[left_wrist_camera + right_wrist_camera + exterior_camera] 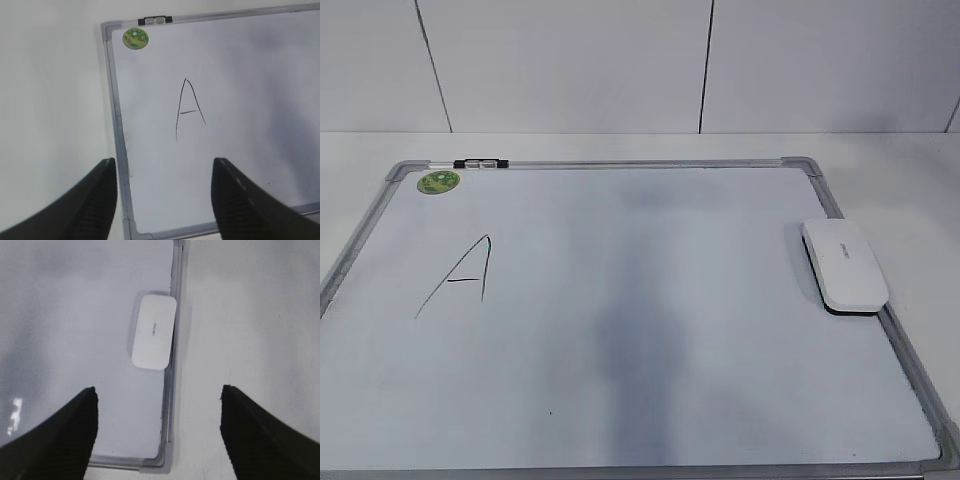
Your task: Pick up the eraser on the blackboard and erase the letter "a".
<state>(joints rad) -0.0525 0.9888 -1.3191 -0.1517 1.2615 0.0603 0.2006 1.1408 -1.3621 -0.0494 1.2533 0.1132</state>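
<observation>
Eraser (844,265) at blackboard (620,400) right edge, left gripper (165,200) and right gripper (157,435) both spread wide, empty

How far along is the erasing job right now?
Nothing looks done yet. The eraser lies untouched on the board by its right frame, and the letter on the left is intact. The right gripper hangs open above the eraser; the left gripper is open too. Left: grasp the eraser, wipe the letter.

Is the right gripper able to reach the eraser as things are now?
Probably yes. The right gripper is open above the board, the eraser lies ahead by the frame, and nothing stands between.
</observation>
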